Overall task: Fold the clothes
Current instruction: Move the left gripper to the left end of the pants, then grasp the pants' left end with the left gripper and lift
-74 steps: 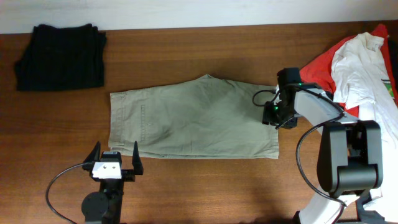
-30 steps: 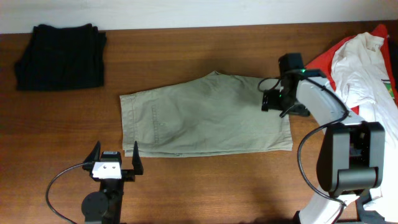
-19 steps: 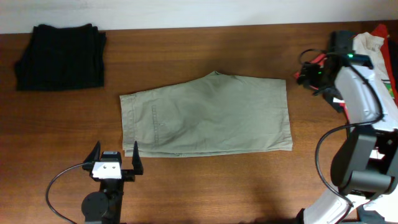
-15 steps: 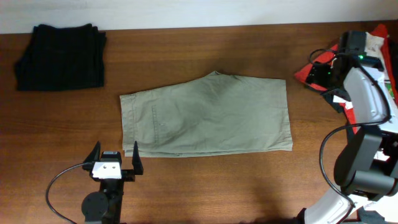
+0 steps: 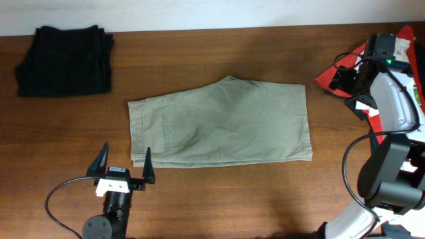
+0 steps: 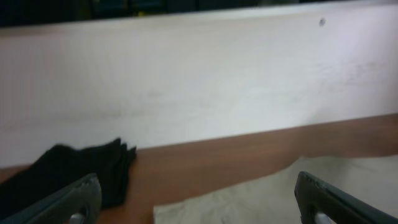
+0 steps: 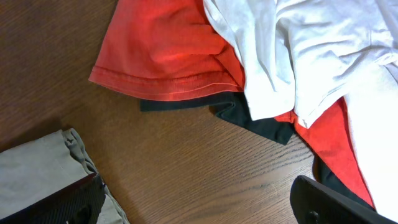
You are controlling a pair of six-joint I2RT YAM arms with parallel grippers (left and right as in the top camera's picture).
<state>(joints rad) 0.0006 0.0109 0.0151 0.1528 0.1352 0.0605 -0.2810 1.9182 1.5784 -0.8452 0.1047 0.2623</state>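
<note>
The bench is dark brown wood with a fine grain. A pale wall runs along its far edge, and the left wrist view shows the same wall as a plain whitish band.

The khaki trousers lie flat in the middle of the bench. The waistband is toward the left and the cut leg ends toward the right, with one layer resting on the other. A folded black garment sits at the far left corner, well apart from the trousers. At the far right edge a red cloth lies under a crumpled white T-shirt, with some dark fabric showing beneath both.

The left tool stands near the front edge, just in front of the waistband. Its fingers are spread apart and hold nothing. The right tool hangs over bare wood between the trousers' leg corner and the red cloth. Its fingers are also wide apart and empty.
</note>
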